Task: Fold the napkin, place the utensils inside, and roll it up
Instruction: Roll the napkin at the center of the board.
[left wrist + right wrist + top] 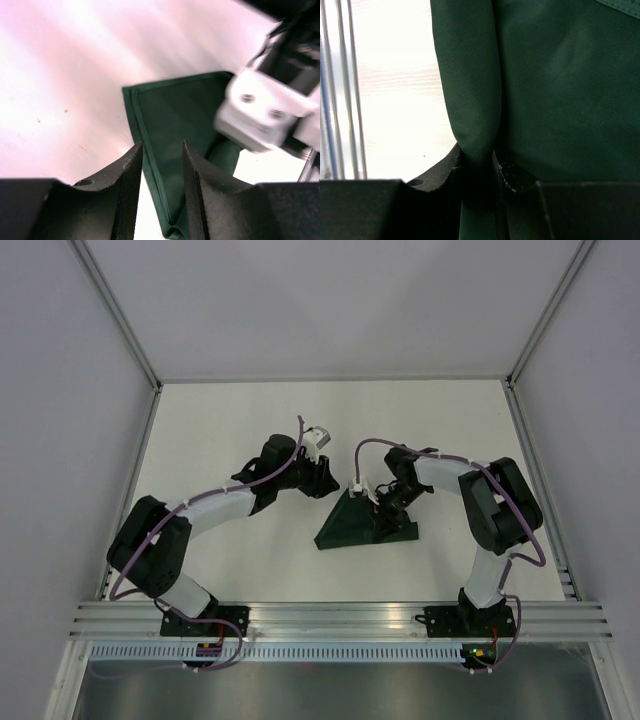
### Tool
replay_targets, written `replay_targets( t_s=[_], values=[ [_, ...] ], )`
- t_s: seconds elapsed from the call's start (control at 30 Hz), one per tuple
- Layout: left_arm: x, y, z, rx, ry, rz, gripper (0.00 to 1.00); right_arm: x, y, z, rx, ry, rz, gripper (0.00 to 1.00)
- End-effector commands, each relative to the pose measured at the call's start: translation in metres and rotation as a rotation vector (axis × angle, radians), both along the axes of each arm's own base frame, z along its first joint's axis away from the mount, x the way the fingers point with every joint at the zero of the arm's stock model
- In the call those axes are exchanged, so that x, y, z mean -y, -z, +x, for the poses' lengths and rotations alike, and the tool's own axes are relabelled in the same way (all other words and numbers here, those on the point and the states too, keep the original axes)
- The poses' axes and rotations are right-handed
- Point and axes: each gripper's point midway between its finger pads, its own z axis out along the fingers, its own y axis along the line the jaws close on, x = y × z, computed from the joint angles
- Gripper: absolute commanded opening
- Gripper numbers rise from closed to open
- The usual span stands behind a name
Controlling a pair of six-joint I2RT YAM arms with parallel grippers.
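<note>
The napkin (pixel 345 530) lies on the table (pixel 230 430) near its middle, between the two arms, with the left gripper (pixel 333 483) just left of its rear tip and the right gripper (pixel 381 508) over its right part, a raised fold of cloth between its fingers.

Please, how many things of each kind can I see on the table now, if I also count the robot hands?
Dark green napkin: 1
Black robot hands: 2, the left hand and the right hand
Total: 3
</note>
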Motion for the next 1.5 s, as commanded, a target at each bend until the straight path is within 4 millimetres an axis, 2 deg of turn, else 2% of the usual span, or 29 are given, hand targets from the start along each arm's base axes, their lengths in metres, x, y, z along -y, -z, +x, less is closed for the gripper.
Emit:
replay_targets(
  t_s=[0.0, 0.07, 0.1, 0.13, 0.17, 0.2, 0.23, 0.27, 0.33, 0.37, 0.43, 0.47, 0.57, 0.63, 0.67, 0.7, 0.77, 0.83, 0.87, 0.97, 1.17, 1.47],
  values=[
    [0.005, -0.035, 0.002, 0.164, -0.008, -0.073, 0.42, 0.024, 0.023, -0.028, -0.157, -0.043, -0.126, 0.31],
    [0.015, -0.043, -0.015, 0.213, 0.047, -0.089, 0.41, 0.023, 0.024, -0.023, -0.165, -0.042, -0.131, 0.31],
    [0.015, -0.036, -0.023, 0.228, 0.057, -0.071, 0.41, 0.023, 0.027, -0.025, -0.188, -0.041, -0.141, 0.31],
    [0.019, -0.041, -0.027, 0.291, 0.079, -0.07, 0.41, 0.023, 0.028, -0.024, -0.195, -0.04, -0.143, 0.31],
    [0.03, -0.047, -0.043, 0.331, 0.117, -0.073, 0.42, 0.023, 0.03, -0.022, -0.212, -0.039, -0.15, 0.31],
    [0.028, -0.04, -0.047, 0.352, 0.106, -0.043, 0.42, 0.022, 0.031, -0.022, -0.223, -0.037, -0.154, 0.31],
    [0.031, -0.041, -0.051, 0.39, 0.117, -0.032, 0.43, 0.022, 0.031, -0.022, -0.233, -0.037, -0.156, 0.31],
    [0.04, -0.042, -0.064, 0.434, 0.157, -0.015, 0.44, 0.021, 0.032, -0.021, -0.254, -0.034, -0.162, 0.31],
    [0.043, -0.037, -0.07, 0.49, 0.167, 0.034, 0.46, 0.02, 0.034, -0.018, -0.27, -0.028, -0.166, 0.31],
    [0.05, -0.035, -0.083, 0.505, 0.203, 0.039, 0.47, 0.018, 0.032, -0.015, -0.268, -0.03, -0.163, 0.31],
    [0.054, -0.027, -0.089, 0.528, 0.226, 0.076, 0.48, 0.019, 0.034, -0.016, -0.291, -0.024, -0.173, 0.31],
    [0.06, -0.024, -0.098, 0.532, 0.256, 0.081, 0.49, 0.018, 0.035, -0.013, -0.292, -0.021, -0.174, 0.31],
    [0.071, -0.006, -0.115, 0.547, 0.331, 0.142, 0.49, 0.018, 0.038, -0.01, -0.303, -0.009, -0.182, 0.31],
    [0.074, 0.012, -0.12, 0.565, 0.362, 0.212, 0.5, 0.017, 0.039, -0.009, -0.307, -0.006, -0.185, 0.31],
    [0.08, 0.018, -0.129, 0.571, 0.399, 0.223, 0.51, 0.017, 0.04, -0.009, -0.314, -0.003, -0.185, 0.31],
    [0.079, 0.021, -0.126, 0.593, 0.385, 0.25, 0.52, 0.016, 0.04, -0.009, -0.315, -0.002, -0.184, 0.31],
    [0.082, 0.035, -0.132, 0.59, 0.415, 0.278, 0.54, 0.016, 0.042, -0.008, -0.322, 0.0, -0.188, 0.31],
    [0.088, 0.036, -0.131, 0.631, 0.398, 0.276, 0.57, 0.016, 0.043, -0.006, -0.319, 0.003, -0.189, 0.31],
    [0.088, 0.043, -0.13, 0.639, 0.397, 0.29, 0.58, 0.016, 0.045, -0.006, -0.319, 0.006, -0.19, 0.31],
    [0.089, 0.051, -0.124, 0.683, 0.37, 0.322, 0.75, 0.017, 0.047, -0.005, -0.331, 0.009, -0.194, 0.31],
    [0.092, 0.065, -0.12, 0.717, 0.378, 0.379, 0.72, 0.017, 0.048, -0.004, -0.345, 0.014, -0.197, 0.31],
    [0.088, 0.091, -0.13, 0.668, 0.455, 0.438, 0.37, 0.018, 0.048, -0.004, -0.368, 0.016, -0.199, 0.31]
  ],
)
